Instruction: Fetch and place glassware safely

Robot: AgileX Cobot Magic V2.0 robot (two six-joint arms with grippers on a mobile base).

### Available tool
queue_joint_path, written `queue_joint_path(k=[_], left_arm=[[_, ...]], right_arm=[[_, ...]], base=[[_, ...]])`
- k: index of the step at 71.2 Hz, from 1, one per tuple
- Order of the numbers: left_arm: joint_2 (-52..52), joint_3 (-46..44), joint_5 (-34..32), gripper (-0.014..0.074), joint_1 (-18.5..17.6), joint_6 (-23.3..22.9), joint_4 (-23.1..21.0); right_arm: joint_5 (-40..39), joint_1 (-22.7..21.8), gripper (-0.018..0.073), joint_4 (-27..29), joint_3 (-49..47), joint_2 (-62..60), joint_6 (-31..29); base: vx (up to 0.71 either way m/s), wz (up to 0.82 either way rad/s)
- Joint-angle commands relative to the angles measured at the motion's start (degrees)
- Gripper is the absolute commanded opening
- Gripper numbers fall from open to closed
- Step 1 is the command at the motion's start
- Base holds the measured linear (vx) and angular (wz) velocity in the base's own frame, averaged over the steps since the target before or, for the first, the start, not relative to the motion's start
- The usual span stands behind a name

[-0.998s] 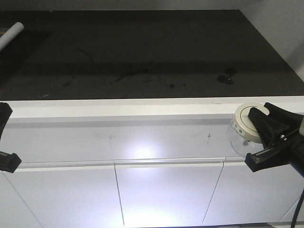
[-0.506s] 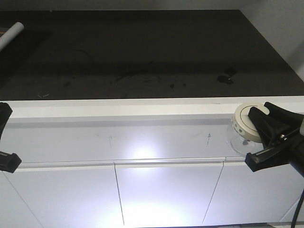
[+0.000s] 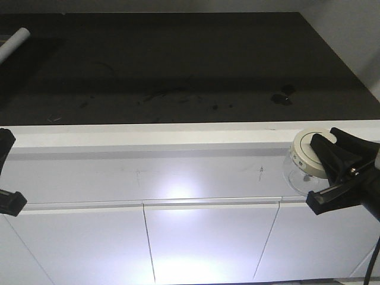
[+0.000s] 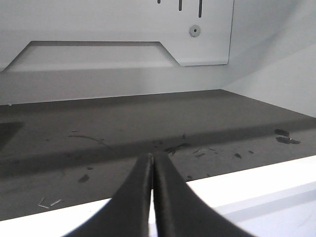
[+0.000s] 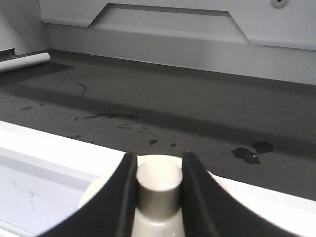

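The glassware [image 3: 303, 157] is a small clear jar with a cream-white lid, seen at the right end of the white front ledge [image 3: 148, 135]. My right gripper [image 3: 320, 145] comes in from the right and is shut on the lid's knob [image 5: 159, 185]. In the right wrist view, both fingers of the right gripper [image 5: 159, 157] press the knob's sides. The glass body shows faintly below the lid. I cannot tell whether it rests on anything. My left gripper [image 4: 151, 158] is shut on nothing at the left ledge, and it barely shows at the front view's edge [image 3: 3, 141].
A dark worktop [image 3: 178, 65] stretches behind the ledge, scuffed and with a dark stain [image 3: 282, 95] at the right. A grey-white tube [image 3: 15, 41] lies at the far left back. White cabinet doors [image 3: 208, 243] hang below. White walls close the back and the right side.
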Motion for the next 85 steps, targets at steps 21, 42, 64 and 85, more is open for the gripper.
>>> queue_joint_path(k=[21,42,64,85], left_arm=[[-0.6,-1.4,-3.7,-0.0007,-0.4,-0.5,-1.4],[-0.6,-1.4,-3.7,-0.0007,-0.4,-0.5,-1.4],[-0.6,-1.4,-3.7,-0.0007,-0.4,-0.5,-1.4],[-0.6,-1.4,-3.7,-0.0007,-0.4,-0.5,-1.4]], right_arm=[[-5.7,-0.3,-0.0001,0.5,-1.8,-0.8,-0.1],[-5.7,-0.3,-0.0001,0.5,-1.8,-0.8,-0.1],[-5.7,-0.3,-0.0001,0.5,-1.8,-0.8,-0.1],[-5.7,-0.3,-0.0001,0.5,-1.8,-0.8,-0.1]], base=[[0.0,0.0],[-0.02,0.07],[-0.06,0.24],[-0.06,0.31]])
